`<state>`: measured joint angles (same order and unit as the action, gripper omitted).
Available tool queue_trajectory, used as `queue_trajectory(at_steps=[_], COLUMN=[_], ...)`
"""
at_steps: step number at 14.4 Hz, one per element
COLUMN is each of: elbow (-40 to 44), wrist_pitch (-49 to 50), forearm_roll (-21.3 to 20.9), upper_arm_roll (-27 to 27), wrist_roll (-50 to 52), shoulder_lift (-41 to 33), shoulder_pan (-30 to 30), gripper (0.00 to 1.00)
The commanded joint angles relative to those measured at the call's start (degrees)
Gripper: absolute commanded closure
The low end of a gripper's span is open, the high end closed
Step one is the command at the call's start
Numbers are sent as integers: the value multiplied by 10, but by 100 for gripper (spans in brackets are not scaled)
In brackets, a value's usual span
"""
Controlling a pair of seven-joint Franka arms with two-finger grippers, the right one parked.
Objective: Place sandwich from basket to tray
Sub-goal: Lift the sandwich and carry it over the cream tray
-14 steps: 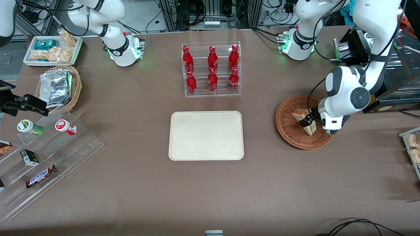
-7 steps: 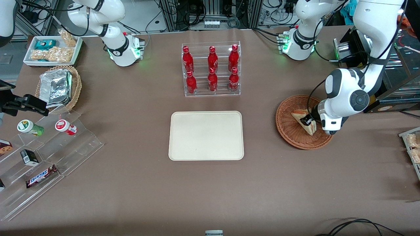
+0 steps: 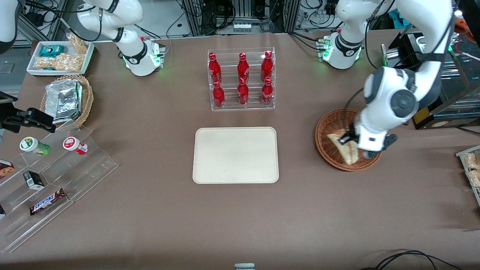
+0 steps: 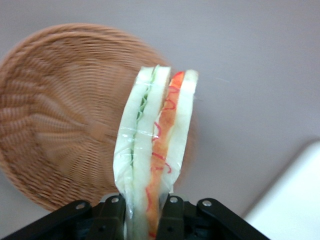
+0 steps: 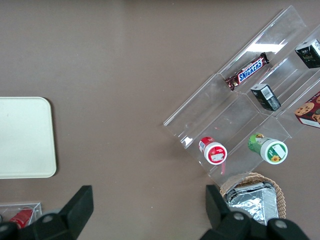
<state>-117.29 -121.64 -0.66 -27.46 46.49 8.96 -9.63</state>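
My left gripper (image 3: 347, 139) is shut on the sandwich (image 3: 343, 147), a plastic-wrapped white wedge with green and orange-red layers (image 4: 152, 155). It holds the wedge lifted above the reddish-brown wicker basket (image 3: 328, 148), over the side nearer the tray. In the left wrist view the black fingers (image 4: 112, 217) press both bread faces, and the basket (image 4: 65, 115) lies empty below. The cream-white tray (image 3: 235, 155) lies empty at the table's middle, with a corner (image 4: 295, 205) showing in the wrist view.
A clear rack of red bottles (image 3: 242, 79) stands farther from the front camera than the tray. Toward the parked arm's end are a tan basket with a foil packet (image 3: 65, 99), a white bin of snacks (image 3: 60, 57) and a clear stepped display (image 3: 48, 176).
The gripper has risen with the sandwich out of the basket and shifted slightly toward the tray. The basket now sits empty beneath it.
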Motion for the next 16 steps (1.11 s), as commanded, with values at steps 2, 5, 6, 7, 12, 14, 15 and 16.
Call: queue_trajectory(at_steps=[2, 5, 6, 7, 12, 14, 15, 16], elbow=[131, 240, 267, 298, 423, 468, 492, 510], wrist_pitch=[42, 45, 44, 43, 44, 45, 48, 54], forearm_roll=[-15, -92, -119, -131, -190, -196, -197, -197], upper_arm_roll=[1, 4, 3, 4, 24, 26, 26, 26], wrist_roll=[8, 13, 14, 16, 95, 129, 147, 157], shoulder_lift=[91, 196, 230, 265, 386, 416, 433, 445], shoulder_pan=[121, 219, 243, 265, 350, 376, 385, 391], gripper=[99, 99, 100, 100, 99, 98, 98, 98])
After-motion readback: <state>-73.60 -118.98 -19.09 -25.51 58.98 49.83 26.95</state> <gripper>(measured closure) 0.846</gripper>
